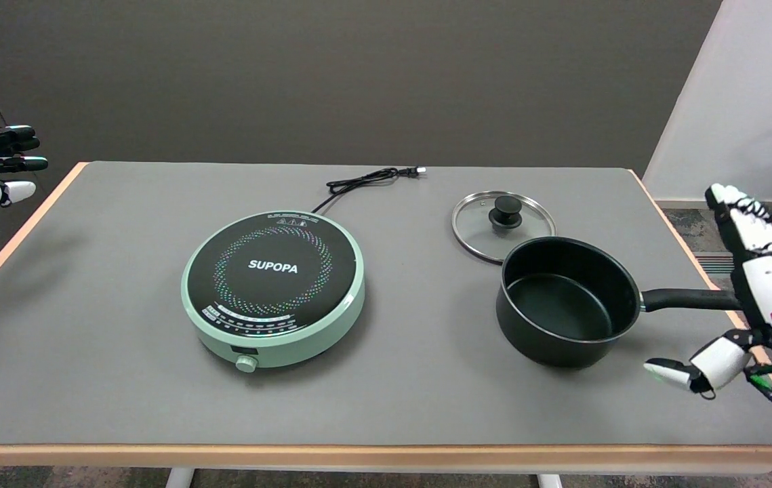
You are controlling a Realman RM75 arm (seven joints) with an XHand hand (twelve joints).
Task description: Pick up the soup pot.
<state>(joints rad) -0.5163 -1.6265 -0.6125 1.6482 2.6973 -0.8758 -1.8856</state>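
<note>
Glossy black soup pot (565,301), glass lid (502,225), matt grey table (121,379) edged in wood.

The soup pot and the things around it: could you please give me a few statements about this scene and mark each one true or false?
1. The soup pot stands on the cooker. False: it stands on the table, to the right of the cooker.
2. The glass lid lies on the table behind the pot. True.
3. The pot's handle points toward the right hand. True.
4. The right hand has lifted the pot. False: the pot rests on the table and the fingers are spread open.
5. The power cord lies behind the cooker with its plug loose on the table. True.
</note>
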